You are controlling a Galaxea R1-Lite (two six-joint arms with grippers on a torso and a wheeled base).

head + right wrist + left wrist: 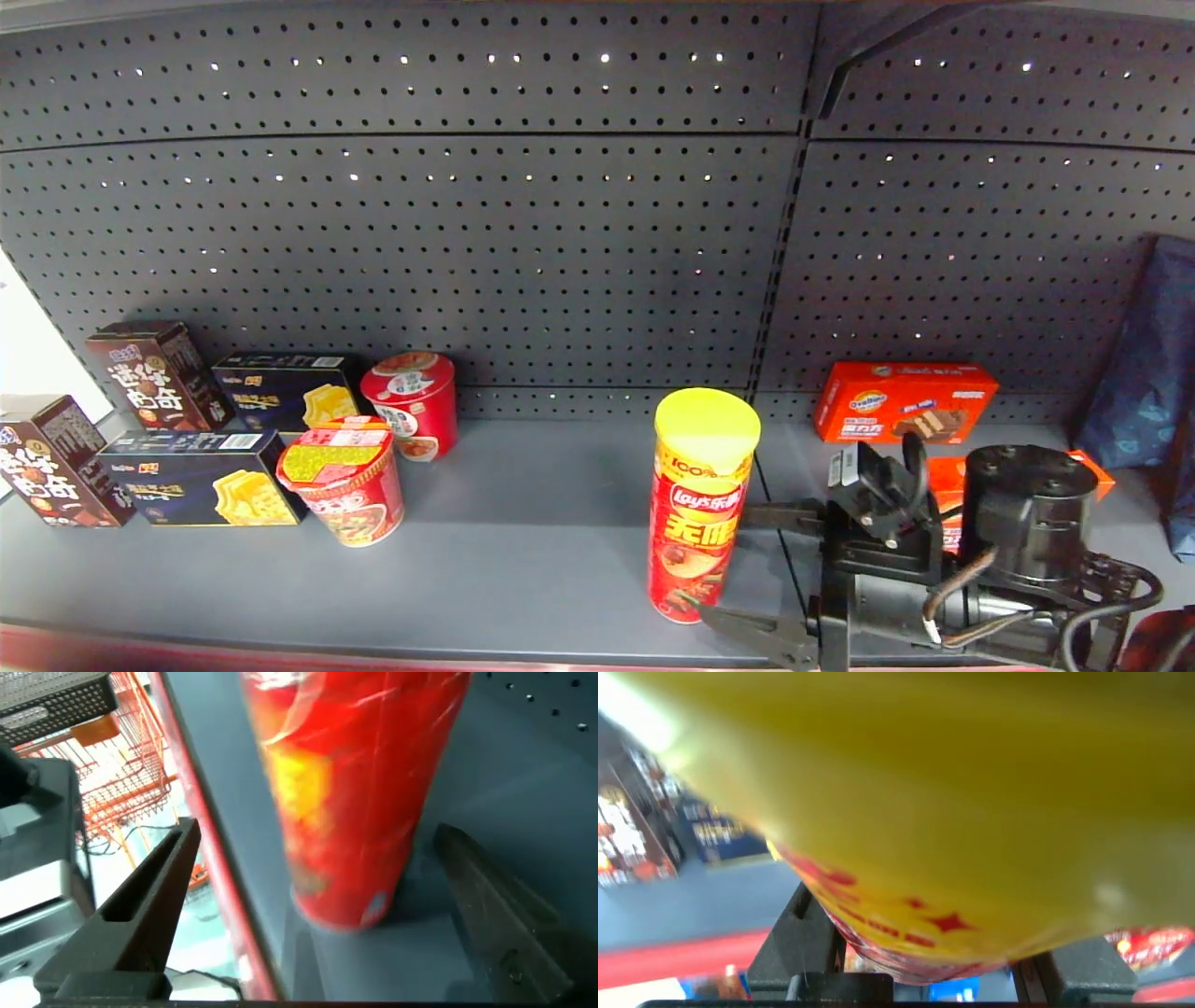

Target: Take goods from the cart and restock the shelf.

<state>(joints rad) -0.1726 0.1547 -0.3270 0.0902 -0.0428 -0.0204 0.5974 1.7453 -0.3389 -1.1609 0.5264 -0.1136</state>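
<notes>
A tall red chip can with a yellow lid stands upright on the grey shelf board, near its front edge. My right gripper is open, one finger on each side of the can's lower half, with gaps showing. From the right wrist, the can rests on the board between the spread fingers of the right gripper. In the left wrist view, a yellow package with red stars sits close to the camera between my left gripper's fingers.
At the left of the shelf are two red cup noodles, dark blue boxes and brown boxes. Orange boxes and a blue bag are at the right. An orange wire cart stands below the shelf's red front edge.
</notes>
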